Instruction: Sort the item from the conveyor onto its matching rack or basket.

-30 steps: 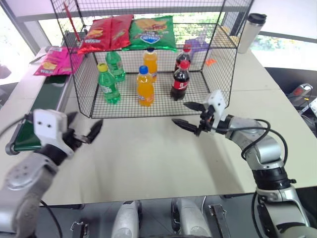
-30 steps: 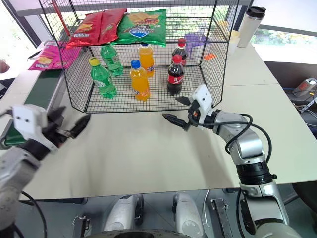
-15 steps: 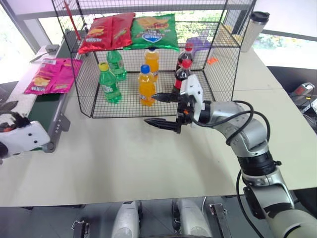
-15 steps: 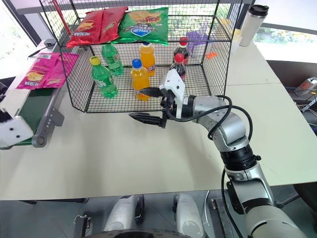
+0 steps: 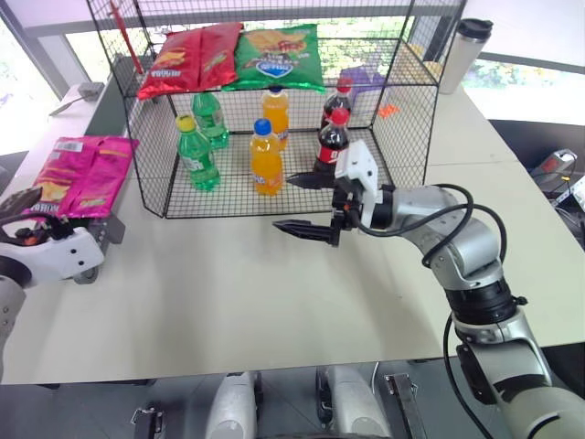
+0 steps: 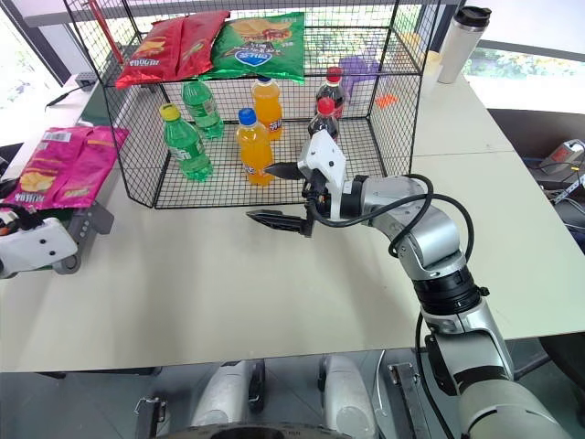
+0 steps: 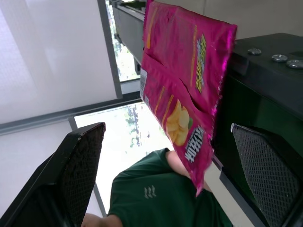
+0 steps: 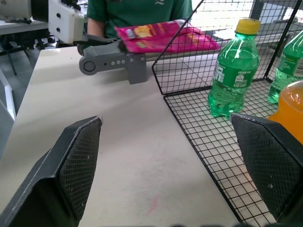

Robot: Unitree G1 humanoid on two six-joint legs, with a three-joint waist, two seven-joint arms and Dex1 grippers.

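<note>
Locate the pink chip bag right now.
The pink chip bag lies on the conveyor's near end, left of the wire cage, just ahead of the left pincer.

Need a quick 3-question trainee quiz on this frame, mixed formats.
1. True or false: the pink chip bag lies on the end of the conveyor.
2. Which shelf of the wire cage holds the red chip bags: A upper, B floor?
3. Fill in: the right gripper hovers over the table, fingers ___.

Key: 1 true; 2 A; 3 open.
</note>
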